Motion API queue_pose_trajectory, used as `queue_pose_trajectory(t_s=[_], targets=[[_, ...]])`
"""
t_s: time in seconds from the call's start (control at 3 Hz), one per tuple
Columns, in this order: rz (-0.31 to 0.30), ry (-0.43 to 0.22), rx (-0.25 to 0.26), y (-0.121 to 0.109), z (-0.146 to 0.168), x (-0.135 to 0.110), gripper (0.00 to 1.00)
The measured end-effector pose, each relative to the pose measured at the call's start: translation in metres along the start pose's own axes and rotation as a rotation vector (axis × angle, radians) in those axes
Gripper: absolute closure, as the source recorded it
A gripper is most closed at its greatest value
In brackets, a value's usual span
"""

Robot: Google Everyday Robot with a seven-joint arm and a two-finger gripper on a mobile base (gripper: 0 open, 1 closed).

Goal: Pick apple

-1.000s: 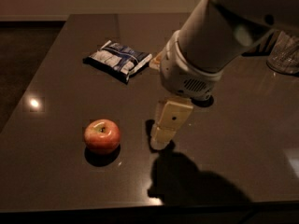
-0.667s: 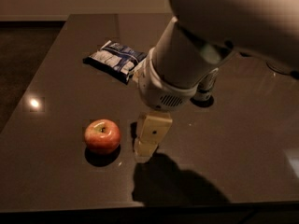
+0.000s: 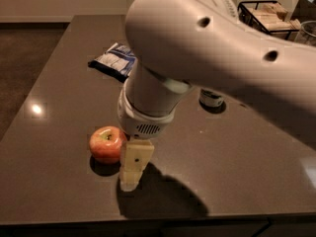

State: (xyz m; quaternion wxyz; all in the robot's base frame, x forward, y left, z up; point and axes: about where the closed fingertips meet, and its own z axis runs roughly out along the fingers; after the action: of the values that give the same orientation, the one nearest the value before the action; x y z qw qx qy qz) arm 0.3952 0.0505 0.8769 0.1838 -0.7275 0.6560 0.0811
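Observation:
The red apple (image 3: 106, 143) with a yellow-green patch at its stem sits on the dark table (image 3: 49, 83), front left. My gripper (image 3: 131, 174) points down at the table just right of the apple, close against its right side. I cannot tell whether it touches the apple. The large white arm (image 3: 207, 48) fills the upper middle and right of the view and hides the table behind it.
A blue-and-white snack bag (image 3: 114, 60) lies at the back left. A dark can (image 3: 212, 98) stands behind the arm, partly hidden. A wire rack (image 3: 266, 14) and a glass (image 3: 308, 33) are at the back right. The table's front edge runs just below the gripper.
The arm has swung left, bringing the gripper from well to the right of the apple to right beside it. The apple has not moved.

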Motion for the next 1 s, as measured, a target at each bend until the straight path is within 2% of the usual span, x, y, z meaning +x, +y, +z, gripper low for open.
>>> queue_pose_trajectory(t_s=[0.67,1.0], targets=[[-0.021,0.017,-0.036,0.005,0.028,-0.021,0.00],[-0.037,0.029,-0.040,0.000,0.036,-0.023,0.17]])
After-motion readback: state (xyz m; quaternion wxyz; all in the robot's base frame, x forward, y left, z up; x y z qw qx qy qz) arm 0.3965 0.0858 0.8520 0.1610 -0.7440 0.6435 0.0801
